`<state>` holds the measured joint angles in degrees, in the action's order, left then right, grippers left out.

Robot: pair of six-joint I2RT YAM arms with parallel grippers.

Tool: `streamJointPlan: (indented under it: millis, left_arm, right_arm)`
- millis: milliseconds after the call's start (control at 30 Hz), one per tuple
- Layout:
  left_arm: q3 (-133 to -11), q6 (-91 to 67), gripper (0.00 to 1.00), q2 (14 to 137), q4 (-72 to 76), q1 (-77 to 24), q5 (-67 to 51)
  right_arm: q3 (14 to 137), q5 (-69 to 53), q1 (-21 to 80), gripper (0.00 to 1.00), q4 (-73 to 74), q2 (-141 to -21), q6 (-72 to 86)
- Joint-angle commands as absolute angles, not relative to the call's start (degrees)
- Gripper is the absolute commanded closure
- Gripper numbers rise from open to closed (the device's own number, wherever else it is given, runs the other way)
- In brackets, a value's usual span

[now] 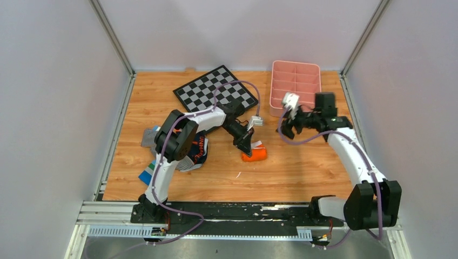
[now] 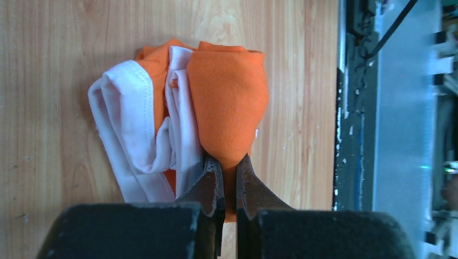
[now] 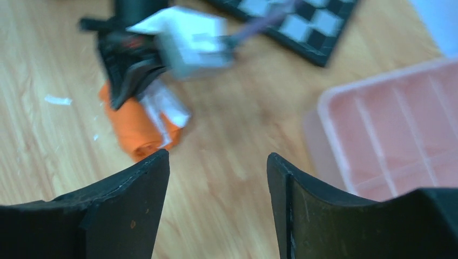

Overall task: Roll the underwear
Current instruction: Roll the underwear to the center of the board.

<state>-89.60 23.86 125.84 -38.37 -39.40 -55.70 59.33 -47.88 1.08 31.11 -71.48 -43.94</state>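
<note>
The orange underwear lies bunched into a small roll on the wooden table near the middle. In the left wrist view the underwear shows orange fabric with white trim folded on its left. My left gripper is shut on the near end of the orange fabric; it also shows in the top view. My right gripper is open and empty, raised to the right of the underwear. In the right wrist view the right gripper shows spread jaws, with the underwear beyond them.
A pink divided tray stands at the back right. A checkerboard lies at the back middle. A navy garment with orange lettering and a striped garment lie under the left arm. The table's front rail runs along the near edge.
</note>
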Motion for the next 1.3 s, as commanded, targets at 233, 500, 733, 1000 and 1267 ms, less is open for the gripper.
streamJointPlan:
  millis: [233,500,733,1000,1267]
  left_arm:
    - [-92.08,22.87,0.96,135.18,-43.66,-39.2,-53.52]
    - [-95.94,22.48,0.93,138.73,-47.02,-39.2,-53.27]
    - [-96.26,21.82,0.91,138.16,-47.12,-39.2,-52.9]
    - [-96.72,22.64,0.89,138.07,-48.34,-39.2,-51.98]
    - [-89.02,21.65,0.51,124.18,-39.51,-36.62,-44.39]
  right_arm:
    - [45.67,-34.48,20.81,0.41,32.53,-72.72,-63.17]
    - [48.34,-33.46,26.53,0.4,30.37,-79.55,-62.93]
    - [47.57,-33.18,29.98,0.47,26.02,-84.05,-61.39]
    - [47.87,-32.63,30.73,0.74,24.08,-90.85,-60.73]
    - [54.2,-36.28,30.45,1.0,37.16,-98.04,-61.06]
